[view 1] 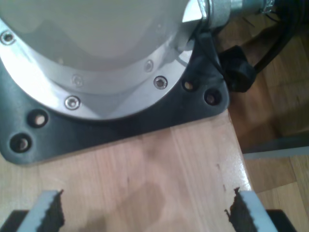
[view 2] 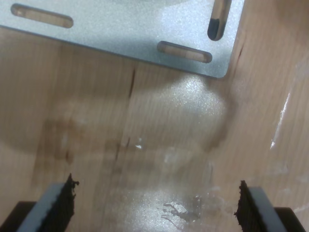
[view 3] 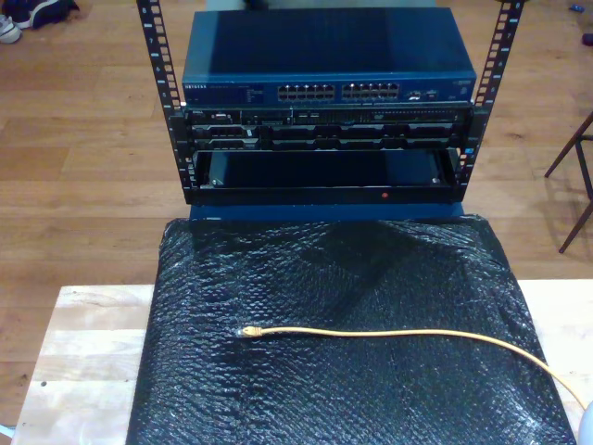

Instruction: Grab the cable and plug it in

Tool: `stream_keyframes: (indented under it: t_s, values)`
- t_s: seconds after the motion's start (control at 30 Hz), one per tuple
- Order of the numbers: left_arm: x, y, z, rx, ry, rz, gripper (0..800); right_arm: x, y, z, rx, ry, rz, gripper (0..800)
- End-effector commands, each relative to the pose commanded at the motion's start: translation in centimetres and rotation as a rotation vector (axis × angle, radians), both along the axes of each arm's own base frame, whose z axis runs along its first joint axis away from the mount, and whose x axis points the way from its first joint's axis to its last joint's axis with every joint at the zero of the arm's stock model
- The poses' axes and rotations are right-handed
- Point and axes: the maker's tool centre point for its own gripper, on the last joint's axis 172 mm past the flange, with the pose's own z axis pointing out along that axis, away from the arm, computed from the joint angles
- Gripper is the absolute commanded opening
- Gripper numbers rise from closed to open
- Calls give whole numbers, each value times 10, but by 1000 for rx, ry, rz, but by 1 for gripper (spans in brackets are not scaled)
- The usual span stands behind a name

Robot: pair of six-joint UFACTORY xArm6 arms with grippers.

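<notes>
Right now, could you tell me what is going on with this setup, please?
Nothing is being handled yet. The long thin yellow-orange network cable lies loose on the crinkled black sheet, its small clear plug toward the exterior view's left, in front of the blue network switch in the black rack. My first claw and my second claw are both open over bare wooden tabletop, holding nothing.

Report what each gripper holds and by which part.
Nothing. My first gripper and my second gripper are open over bare wood; the cable lies free.
</notes>
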Motion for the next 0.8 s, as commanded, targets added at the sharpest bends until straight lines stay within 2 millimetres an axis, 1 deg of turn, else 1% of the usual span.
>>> stream_keyframes:
  t_s: [0.5,0.63,0.7,0.8]
  values:
    - [0,0,0,0,0,0,800,-3,-1,0,-1,-1,-20,798]
    - [-1,-1,1,-7,4,-3,800,-2,-2,3,-1,-2,-20,797]
    - [-1,1,2,-2,4,-4,800,-2,-3,4,-4,-2,-20,797]
    - [-1,2,3,-2,6,-4,800,-1,-7,9,-3,-3,-23,797]
